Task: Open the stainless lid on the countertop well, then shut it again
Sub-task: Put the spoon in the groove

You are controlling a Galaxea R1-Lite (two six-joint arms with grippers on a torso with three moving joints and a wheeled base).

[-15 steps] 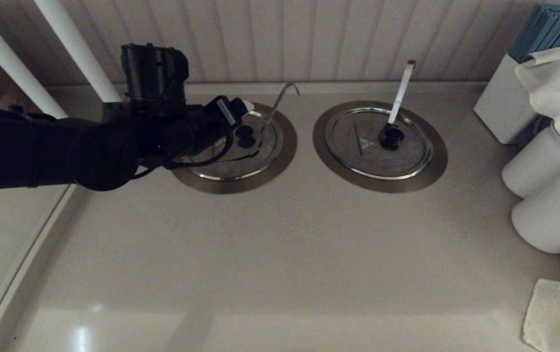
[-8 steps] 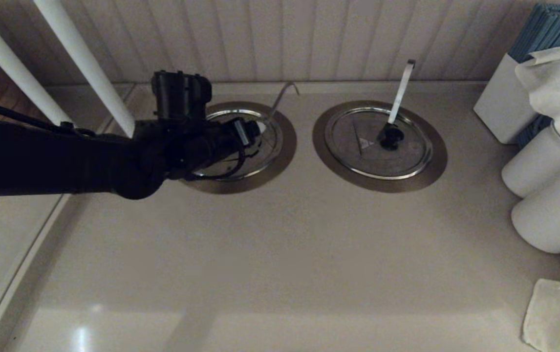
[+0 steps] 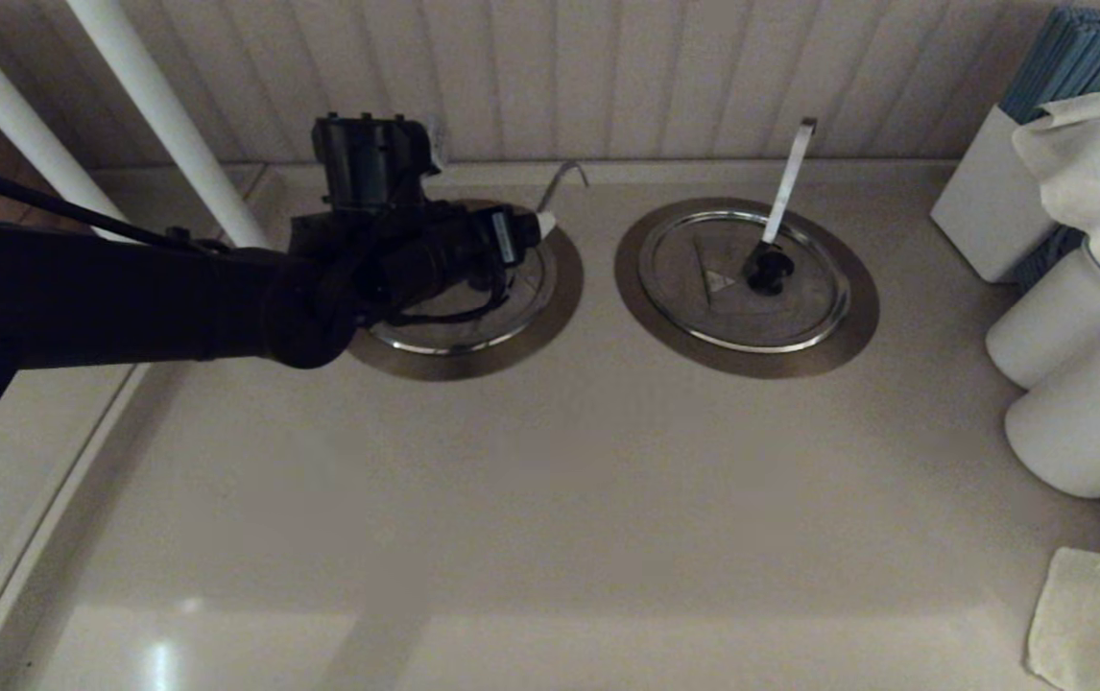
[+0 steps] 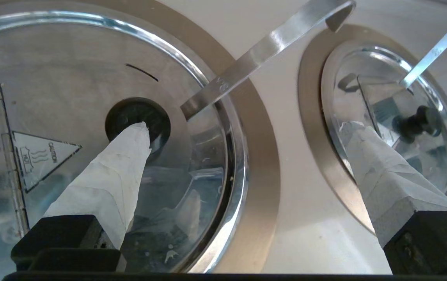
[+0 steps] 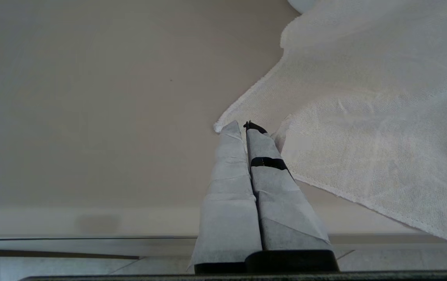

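Note:
The left stainless lid (image 3: 459, 324) lies flat and closed on the left countertop well, inside its brushed collar (image 3: 560, 307). The arm hides its black knob in the head view. In the left wrist view the lid (image 4: 71, 70) shows its triangle mark and black knob (image 4: 157, 117). My left gripper (image 3: 523, 233) hovers over this lid, open wide (image 4: 245, 125). One fingertip (image 4: 135, 134) lies in front of the knob, while the other reaches toward the right lid. The hooked ladle handle (image 4: 262, 50) sticks out of the lid's edge. My right gripper (image 5: 243, 127) is shut and empty, low at the counter's front.
A second closed lid (image 3: 704, 307) with a black knob (image 3: 769, 271) and an upright ladle handle (image 3: 788, 182) sits to the right. White rolls (image 3: 1068, 422) and a white towel (image 5: 371, 117) are at the right side. A panelled wall (image 3: 608, 77) backs the counter.
My left arm has swung right and toward the wall over the left lid. Its open gripper now covers the knob that showed in the head view before.

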